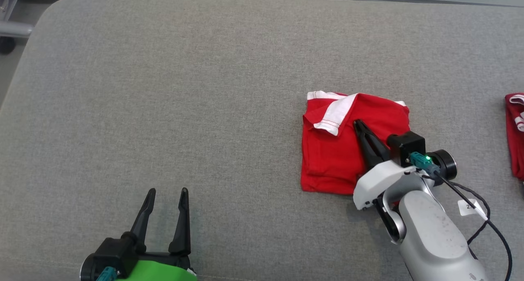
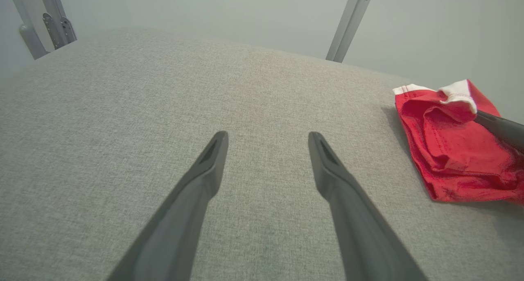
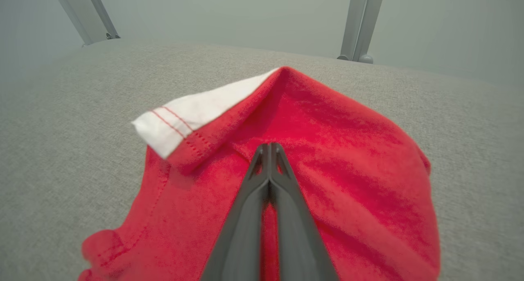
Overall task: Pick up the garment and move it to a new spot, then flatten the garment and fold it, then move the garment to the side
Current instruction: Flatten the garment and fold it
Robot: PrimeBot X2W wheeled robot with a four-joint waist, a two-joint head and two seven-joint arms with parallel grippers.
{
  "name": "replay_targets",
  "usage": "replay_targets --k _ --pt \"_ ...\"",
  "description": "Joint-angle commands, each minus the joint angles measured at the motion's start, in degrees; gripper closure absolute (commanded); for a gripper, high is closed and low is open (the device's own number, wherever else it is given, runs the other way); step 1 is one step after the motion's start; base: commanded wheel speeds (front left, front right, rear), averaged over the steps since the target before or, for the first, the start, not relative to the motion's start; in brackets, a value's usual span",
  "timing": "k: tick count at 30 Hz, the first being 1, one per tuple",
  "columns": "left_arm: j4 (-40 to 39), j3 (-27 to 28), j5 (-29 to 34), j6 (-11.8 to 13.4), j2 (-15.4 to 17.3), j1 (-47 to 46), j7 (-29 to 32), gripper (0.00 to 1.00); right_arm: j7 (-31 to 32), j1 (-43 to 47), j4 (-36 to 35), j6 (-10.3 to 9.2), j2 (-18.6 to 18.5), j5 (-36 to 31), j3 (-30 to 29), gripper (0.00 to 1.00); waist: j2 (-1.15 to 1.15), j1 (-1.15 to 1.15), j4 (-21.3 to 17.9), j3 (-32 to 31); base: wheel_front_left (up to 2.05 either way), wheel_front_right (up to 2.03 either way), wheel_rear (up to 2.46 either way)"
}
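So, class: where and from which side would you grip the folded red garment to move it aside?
The near edge of the red garment, where folded layers stack: come in low from the robot's side so one pinch catches all. Avoid the loose white cuff on top; lifting there would likely unfold it.

A wide surface covered in grey woven fabric fills the scene from near to far, and its far left corner is rounded. Past that corner lies a strip of pale floor, with a grey tube and a small dark wheel-like part beside it. Behind the far edge stands a plain, pale grey-green wall. Slanted light metal posts rise against it, one at the left carrying a bracket. The light is soft and even, with faint shadows.
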Motion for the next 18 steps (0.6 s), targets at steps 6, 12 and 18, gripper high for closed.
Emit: replay_targets --k 6,12,18 --pt "0.56 -0.56 -0.22 0.02 0.04 -1.30 -0.16 0.00 0.65 -5.02 4.61 -0.02 -0.18 1.30 1.57 1.00 0.00 0.00 2.45 0.67 0.00 0.00 0.00" --pt "0.49 -1.10 -1.57 0.74 0.04 -1.77 -0.16 0.00 2.25 -9.00 8.90 -0.02 -0.18 1.85 2.79 1.00 0.00 0.00 4.61 0.41 0.00 0.00 0.00" --pt "0.69 -2.22 -2.28 1.09 0.04 -1.63 -0.16 0.00 2.85 -12.94 12.84 -0.02 -0.17 2.37 3.05 1.00 0.00 0.00 6.64 0.35 0.00 0.00 0.00"
